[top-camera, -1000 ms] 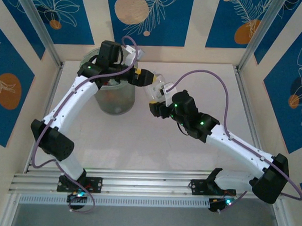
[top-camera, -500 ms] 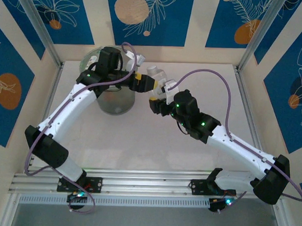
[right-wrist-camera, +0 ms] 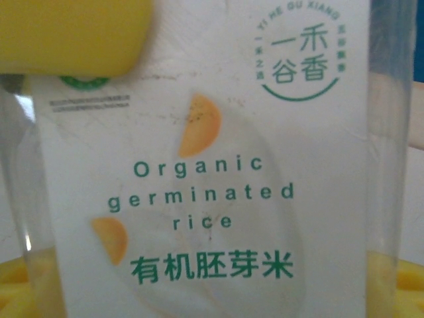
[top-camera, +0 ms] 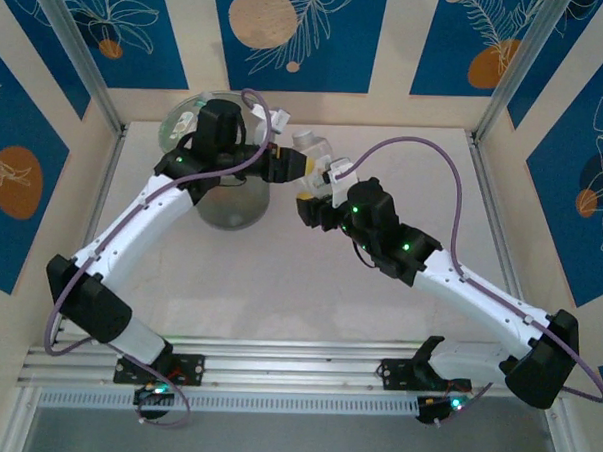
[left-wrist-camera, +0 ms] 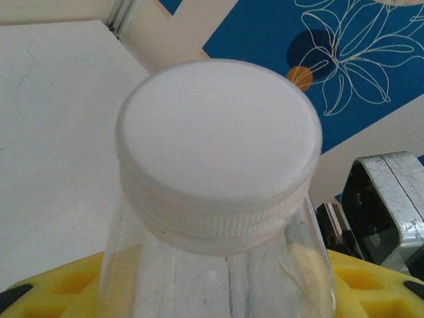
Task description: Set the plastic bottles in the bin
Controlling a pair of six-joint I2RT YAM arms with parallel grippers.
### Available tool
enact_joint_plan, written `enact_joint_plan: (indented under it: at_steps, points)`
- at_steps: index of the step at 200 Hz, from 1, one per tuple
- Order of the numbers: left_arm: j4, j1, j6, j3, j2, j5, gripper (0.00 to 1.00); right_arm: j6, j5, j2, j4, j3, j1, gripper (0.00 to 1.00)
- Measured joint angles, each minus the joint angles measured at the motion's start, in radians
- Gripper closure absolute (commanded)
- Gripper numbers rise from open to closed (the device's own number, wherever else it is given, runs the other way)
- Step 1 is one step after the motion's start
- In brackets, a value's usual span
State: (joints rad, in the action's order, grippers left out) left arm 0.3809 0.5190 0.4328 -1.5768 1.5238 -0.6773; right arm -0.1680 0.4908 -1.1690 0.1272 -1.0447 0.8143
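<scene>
Hardly moved the left claw (top-camera: 296, 164), still at the bin's top beside the bottle (top-camera: 313, 149), just right of the bin. Noted clear plastic, a white ribbed cap (left-wrist-camera: 218, 132), and a white label (right-wrist-camera: 199, 165) with green "Organic germinated rice" print and orange crescents. Could not tell whether the right claw (top-camera: 318, 190) under it gripped or stood loose.

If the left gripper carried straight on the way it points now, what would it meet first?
The white-capped bottle: it sits between the left gripper's yellow fingers, right ahead in the wrist view. Beyond it, seen from above, is the right gripper, though depth there is unclear.
</scene>
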Motion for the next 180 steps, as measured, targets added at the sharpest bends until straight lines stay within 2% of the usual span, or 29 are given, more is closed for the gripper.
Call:
enact_joint_plan:
  at_steps: [6, 34, 93, 129, 180]
  points:
    - [-0.002, 0.001, 0.014, 0.005, -0.006, 0.013, 0.66, 0.003, 0.000, 0.000, 0.002, -0.003, 0.000, 0.00]
    - [0.002, 0.000, 0.055, 0.011, -0.045, 0.126, 0.69, -0.015, 0.000, 0.000, 0.031, -0.039, 0.000, 0.01]
    - [0.077, -0.042, 0.163, -0.014, -0.130, 0.492, 0.67, -0.079, 0.050, 0.040, 0.140, -0.084, 0.002, 0.01]
    - [0.133, -0.088, 0.256, -0.114, -0.112, 0.675, 0.69, -0.124, 0.090, 0.056, 0.222, -0.087, 0.003, 0.01]
    - [0.237, -0.126, 0.355, -0.328, -0.012, 0.842, 0.69, -0.150, 0.139, 0.079, 0.286, -0.087, 0.005, 0.01]
